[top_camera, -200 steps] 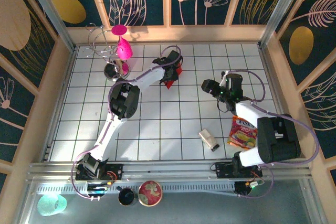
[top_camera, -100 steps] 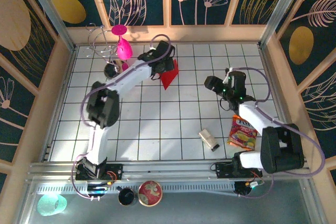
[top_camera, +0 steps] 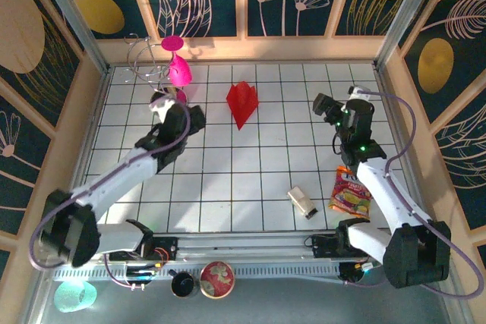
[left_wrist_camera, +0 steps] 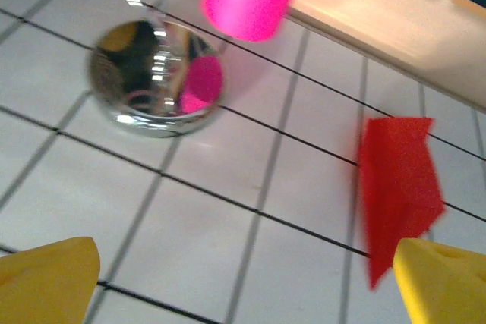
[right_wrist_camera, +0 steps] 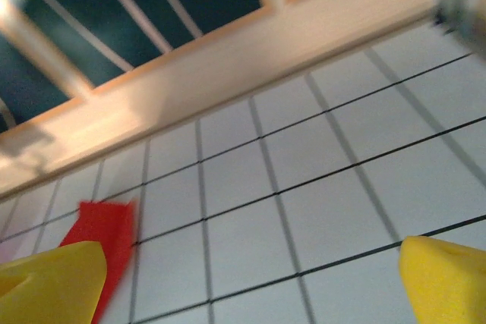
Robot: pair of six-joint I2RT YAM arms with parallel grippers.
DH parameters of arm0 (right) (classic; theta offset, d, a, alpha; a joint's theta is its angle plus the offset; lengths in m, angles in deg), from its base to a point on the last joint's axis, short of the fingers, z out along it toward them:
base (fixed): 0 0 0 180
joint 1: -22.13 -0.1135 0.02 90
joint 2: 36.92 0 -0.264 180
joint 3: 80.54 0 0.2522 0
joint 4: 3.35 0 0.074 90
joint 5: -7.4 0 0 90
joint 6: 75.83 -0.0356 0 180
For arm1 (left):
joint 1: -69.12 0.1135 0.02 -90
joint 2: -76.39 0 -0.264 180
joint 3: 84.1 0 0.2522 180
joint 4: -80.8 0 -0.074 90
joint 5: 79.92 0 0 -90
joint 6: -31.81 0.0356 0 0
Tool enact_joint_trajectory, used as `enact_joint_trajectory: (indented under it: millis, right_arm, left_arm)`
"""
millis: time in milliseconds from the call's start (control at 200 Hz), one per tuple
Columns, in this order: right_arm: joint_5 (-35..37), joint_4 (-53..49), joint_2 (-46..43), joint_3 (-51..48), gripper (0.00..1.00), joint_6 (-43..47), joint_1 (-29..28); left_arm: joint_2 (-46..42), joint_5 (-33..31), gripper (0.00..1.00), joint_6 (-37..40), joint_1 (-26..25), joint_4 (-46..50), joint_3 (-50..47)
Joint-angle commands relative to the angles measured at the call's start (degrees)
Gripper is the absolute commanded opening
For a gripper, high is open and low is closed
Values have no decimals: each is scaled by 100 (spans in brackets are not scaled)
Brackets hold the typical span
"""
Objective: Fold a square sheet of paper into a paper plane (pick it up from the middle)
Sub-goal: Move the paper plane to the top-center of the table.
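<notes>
The square sheet of paper, bright red, lies folded as a paper plane [top_camera: 242, 102] on the white tiles at the back middle, its pointed nose toward the near side. Nothing holds it. My left gripper [top_camera: 197, 117] hovers a tile or two to its left, open; in the left wrist view the paper plane [left_wrist_camera: 399, 187] sits just beyond the right yellow fingertip [left_wrist_camera: 444, 282] of the gripper [left_wrist_camera: 247, 286]. My right gripper [top_camera: 321, 105] stands open well to the plane's right; there the paper plane [right_wrist_camera: 102, 237] shows at far left of the gripper [right_wrist_camera: 247, 282].
A magenta goblet [top_camera: 178, 70] and a chrome wire stand [top_camera: 149, 62] with a round shiny base [left_wrist_camera: 156, 77] stand at the back left. A printed snack packet [top_camera: 349, 191] and a small grey block [top_camera: 302, 201] lie near right. Wooden walls [top_camera: 243, 47] ring the floor.
The left gripper let go of the red paper and drew back up and to the left, its jaws opening wide. The right gripper moved right and opened further. The plane now lies free.
</notes>
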Motion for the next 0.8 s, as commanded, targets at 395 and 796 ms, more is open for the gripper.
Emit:
enact_joint_trajectory:
  millis: [395, 796]
  right_arm:
    - [2175, 2066, 165, -1788, 99, 557, 966]
    - [431, 4799, 1022, -2839, 99, 1209, 1240]
  left_arm:
    - [-1218, -1280, 99, 1942, 1470, -3241, -2635]
    - [-131, -187, 99, 3099, 2334, -5281, -3064]
